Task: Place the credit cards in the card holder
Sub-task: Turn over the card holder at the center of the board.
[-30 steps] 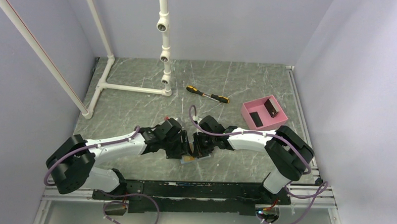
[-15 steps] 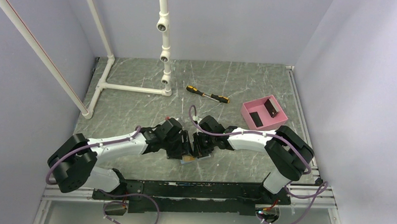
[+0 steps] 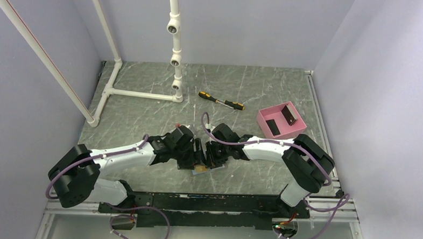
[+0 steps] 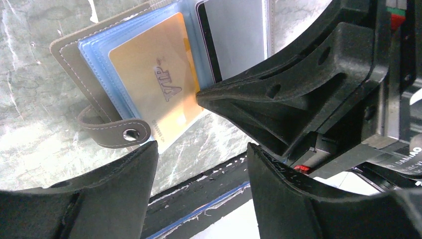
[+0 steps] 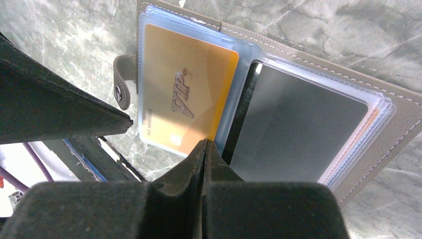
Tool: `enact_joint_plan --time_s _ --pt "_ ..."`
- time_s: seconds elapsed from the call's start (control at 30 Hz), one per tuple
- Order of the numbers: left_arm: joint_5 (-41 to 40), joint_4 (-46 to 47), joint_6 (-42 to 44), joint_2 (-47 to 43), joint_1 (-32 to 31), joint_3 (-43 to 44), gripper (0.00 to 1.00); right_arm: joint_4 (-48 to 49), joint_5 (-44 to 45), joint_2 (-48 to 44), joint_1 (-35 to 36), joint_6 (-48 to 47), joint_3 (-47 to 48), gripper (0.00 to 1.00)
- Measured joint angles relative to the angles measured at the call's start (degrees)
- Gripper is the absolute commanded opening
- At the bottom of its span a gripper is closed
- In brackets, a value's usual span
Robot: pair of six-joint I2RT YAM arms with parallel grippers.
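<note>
The grey card holder [image 4: 67,55] lies open near the table's front edge, its light blue sleeves up. A gold credit card [image 4: 154,94] marked VIP sits in one sleeve. A dark grey credit card [image 5: 293,129] fills the sleeve beside it. My right gripper [image 5: 204,143] is shut with nothing between its jaws, its tip resting on the gold card [image 5: 184,94] by the holder's [image 5: 398,124] spine. My left gripper [image 4: 201,149] stands open and empty just off the holder's strap side. In the top view both grippers, left [image 3: 195,154] and right [image 3: 210,157], meet over the holder [image 3: 203,171].
A pink tray [image 3: 301,123] at the right holds two dark cards [image 3: 273,126]. A yellow-and-black screwdriver [image 3: 221,100] lies behind the arms. A white pipe frame [image 3: 140,94] stands at the back left. The table's front rail [image 4: 199,189] runs just below the holder.
The left arm has shifted very slightly. Both grippers stay over the holder, and the right stays shut.
</note>
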Motion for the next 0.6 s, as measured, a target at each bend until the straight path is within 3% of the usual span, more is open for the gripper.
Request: enact_joint_plan --time_s 0.37,0.6 --pt "0.0 0.0 -0.8 0.1 -0.7 -1.2 0.73 0.2 -0.1 0.0 0.0 0.0 -0.1 0.00" --pt "0.0 0.5 -0.8 1.0 -0.7 -1.3 0.67 0.5 -0.3 0.2 0.0 0.0 -0.1 0.00"
